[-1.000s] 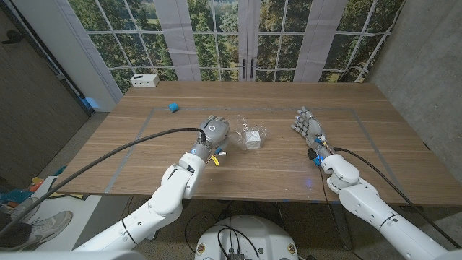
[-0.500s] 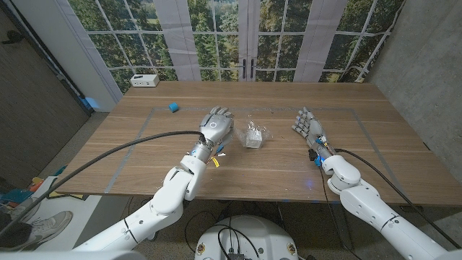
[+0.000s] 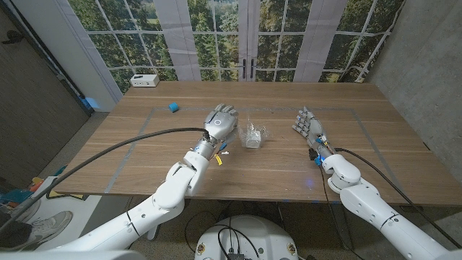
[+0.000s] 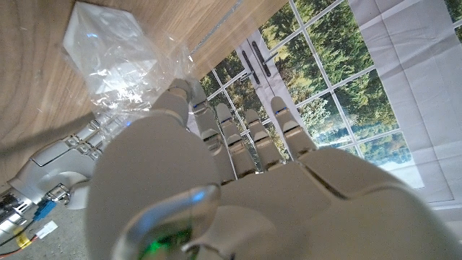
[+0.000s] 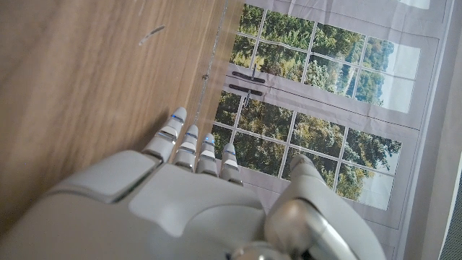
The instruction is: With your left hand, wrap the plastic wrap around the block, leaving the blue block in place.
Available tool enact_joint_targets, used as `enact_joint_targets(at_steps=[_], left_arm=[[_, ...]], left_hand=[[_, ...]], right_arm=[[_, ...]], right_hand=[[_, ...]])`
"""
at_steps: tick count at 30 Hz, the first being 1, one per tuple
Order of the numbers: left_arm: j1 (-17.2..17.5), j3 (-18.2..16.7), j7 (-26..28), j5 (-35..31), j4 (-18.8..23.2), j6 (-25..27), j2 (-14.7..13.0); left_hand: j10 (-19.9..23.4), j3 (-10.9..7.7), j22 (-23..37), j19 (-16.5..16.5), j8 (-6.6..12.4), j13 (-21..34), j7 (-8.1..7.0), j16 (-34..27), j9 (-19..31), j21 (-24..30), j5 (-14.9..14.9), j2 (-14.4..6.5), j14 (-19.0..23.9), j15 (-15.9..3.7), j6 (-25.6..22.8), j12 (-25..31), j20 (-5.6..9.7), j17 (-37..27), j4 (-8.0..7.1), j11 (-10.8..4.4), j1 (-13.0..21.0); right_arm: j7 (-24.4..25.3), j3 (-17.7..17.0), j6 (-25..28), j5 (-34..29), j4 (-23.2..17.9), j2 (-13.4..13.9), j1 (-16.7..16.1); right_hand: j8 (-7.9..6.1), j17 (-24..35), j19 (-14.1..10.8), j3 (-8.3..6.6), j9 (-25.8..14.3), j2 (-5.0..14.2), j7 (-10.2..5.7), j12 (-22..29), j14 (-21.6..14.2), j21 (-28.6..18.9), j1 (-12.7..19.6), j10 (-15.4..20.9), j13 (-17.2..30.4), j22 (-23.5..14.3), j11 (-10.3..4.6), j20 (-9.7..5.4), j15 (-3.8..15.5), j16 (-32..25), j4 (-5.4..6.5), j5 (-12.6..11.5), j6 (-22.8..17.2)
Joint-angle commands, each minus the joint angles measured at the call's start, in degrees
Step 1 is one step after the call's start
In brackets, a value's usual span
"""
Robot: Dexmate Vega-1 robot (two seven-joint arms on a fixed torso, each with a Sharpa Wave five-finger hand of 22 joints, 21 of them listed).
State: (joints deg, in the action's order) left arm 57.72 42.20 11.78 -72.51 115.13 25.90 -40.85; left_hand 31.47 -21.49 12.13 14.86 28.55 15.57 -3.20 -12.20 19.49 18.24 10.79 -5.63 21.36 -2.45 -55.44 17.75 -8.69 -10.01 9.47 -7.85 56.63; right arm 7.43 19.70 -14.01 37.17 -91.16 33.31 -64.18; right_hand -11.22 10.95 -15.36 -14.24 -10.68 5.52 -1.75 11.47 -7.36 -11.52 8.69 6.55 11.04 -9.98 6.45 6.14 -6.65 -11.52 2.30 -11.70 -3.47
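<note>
Over the last second the left hand (image 3: pixel 220 121) has slid a little toward the far edge of the tabletop (image 3: pixel 375 152), and it is now just beside the plastic wrap (image 3: pixel 252 135). The wrap lies crumpled over a white block (image 4: pixel 101 52) near the middle of the tabletop. In the left wrist view the thumb (image 4: pixel 175 97) touches the film, while the other fingers reach out straight and hold nothing. The right hand (image 3: pixel 307 124) has not moved; its fingers are spread and empty. The blue block (image 3: pixel 173 107) sits toward the far left corner, with a white box (image 3: pixel 145 79) beyond it. No writing is legible.
</note>
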Motion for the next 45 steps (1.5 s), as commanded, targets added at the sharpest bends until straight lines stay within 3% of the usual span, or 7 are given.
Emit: enact_joint_targets(at_steps=[1,9,14,17,24,33,45], left_arm=[[-2.86,1.40,-3.40,0.80,-1.50,-3.98,-0.82],[-3.88,2.19,5.45,2.43,-6.21,-4.73,1.79],[-3.95,2.17,15.27,5.92,-10.36,-4.94,4.92],[-5.54,3.25,12.48,6.33,-10.30,-6.12,3.95],[-6.99,4.18,15.69,9.03,-12.83,-7.07,5.56],[-10.58,7.49,8.39,9.05,-13.79,-8.76,4.90],[-12.36,9.81,13.73,9.63,-17.19,-12.29,6.12]], left_hand=[[0.63,0.40,0.08,0.39,0.28,0.22,-0.27,-0.04,0.18,0.48,0.01,0.24,0.36,-2.84,-0.63,0.21,0.59,-0.33,-0.09,0.00,0.56],[0.82,0.65,0.07,0.57,0.30,0.35,-0.32,-0.14,0.03,0.60,-0.04,0.37,0.67,-3.09,-0.67,0.18,0.74,-0.36,-0.10,-0.32,0.75],[1.15,0.86,0.08,1.24,0.24,0.50,-0.19,-0.46,-0.10,0.92,-0.04,0.26,1.52,-3.40,-0.44,0.20,0.97,-0.42,-0.22,-0.55,0.92],[1.26,1.00,0.09,1.80,0.30,0.58,-0.12,-0.60,0.03,1.18,-0.04,0.28,1.97,-3.53,-0.21,0.17,0.87,-0.43,-0.20,-0.50,1.09],[1.85,1.27,0.12,2.06,0.33,0.78,-0.24,-0.74,0.02,1.38,-0.02,0.23,2.51,-3.97,0.08,0.24,0.86,-0.46,-0.22,-0.72,1.41],[2.03,1.41,0.15,2.44,0.51,0.97,-0.23,-0.76,0.19,1.64,0.05,0.00,2.73,-3.75,0.26,0.18,0.99,-0.51,-0.25,-0.34,1.79],[1.34,1.86,0.19,2.28,-0.34,1.40,-0.62,-0.56,0.46,1.78,0.15,-0.16,2.63,-3.54,3.52,-0.31,1.08,-0.56,-0.37,0.28,2.20]], right_arm=[[-0.30,0.22,0.68,0.20,0.87,-0.14,0.90],[-0.84,0.59,1.05,0.57,2.08,-0.64,1.84],[-0.84,0.56,1.43,0.71,2.32,-0.56,2.09],[-0.64,0.54,1.53,0.69,2.44,-0.65,2.29],[-1.11,0.70,2.12,1.02,3.18,-0.73,3.02],[-0.92,0.73,2.37,0.95,3.72,-0.81,3.49],[-1.47,0.51,2.28,1.57,4.26,-0.81,3.54]], right_hand=[[0.07,0.06,-0.15,-0.23,-0.18,-0.28,-0.10,-0.13,-0.19,-0.03,0.33,-0.06,0.23,-0.25,0.01,-0.20,-0.07,0.21,0.22,-0.24,0.00],[0.08,0.06,-0.14,-0.23,-0.18,-0.29,-0.11,-0.14,-0.18,-0.03,0.35,-0.08,0.23,-0.25,-0.05,-0.19,-0.07,0.22,0.21,-0.24,0.01],[0.09,0.06,-0.16,-0.23,-0.18,-0.30,-0.05,-0.14,-0.15,-0.04,0.37,-0.10,0.23,-0.25,0.03,-0.15,-0.11,0.23,0.20,-0.24,0.03],[0.09,0.06,-0.17,-0.23,-0.18,-0.30,-0.07,-0.14,-0.12,-0.04,0.39,-0.10,0.23,-0.25,0.06,-0.15,-0.11,0.23,0.19,-0.24,0.03],[0.08,0.06,-0.14,-0.23,-0.18,-0.30,-0.10,-0.14,-0.09,-0.03,0.40,-0.10,0.23,-0.25,0.07,-0.17,-0.11,0.24,0.19,-0.24,0.03],[0.07,0.06,-0.08,-0.23,-0.18,-0.31,-0.07,-0.15,-0.05,-0.01,0.42,-0.15,0.23,-0.25,0.07,-0.11,-0.07,0.24,0.18,-0.24,0.01],[0.08,0.05,-0.07,-0.21,-0.18,-0.35,-0.06,-0.14,-0.03,-0.01,0.44,-0.14,0.23,-0.25,0.19,-0.09,-0.15,0.24,0.17,-0.23,0.01]])
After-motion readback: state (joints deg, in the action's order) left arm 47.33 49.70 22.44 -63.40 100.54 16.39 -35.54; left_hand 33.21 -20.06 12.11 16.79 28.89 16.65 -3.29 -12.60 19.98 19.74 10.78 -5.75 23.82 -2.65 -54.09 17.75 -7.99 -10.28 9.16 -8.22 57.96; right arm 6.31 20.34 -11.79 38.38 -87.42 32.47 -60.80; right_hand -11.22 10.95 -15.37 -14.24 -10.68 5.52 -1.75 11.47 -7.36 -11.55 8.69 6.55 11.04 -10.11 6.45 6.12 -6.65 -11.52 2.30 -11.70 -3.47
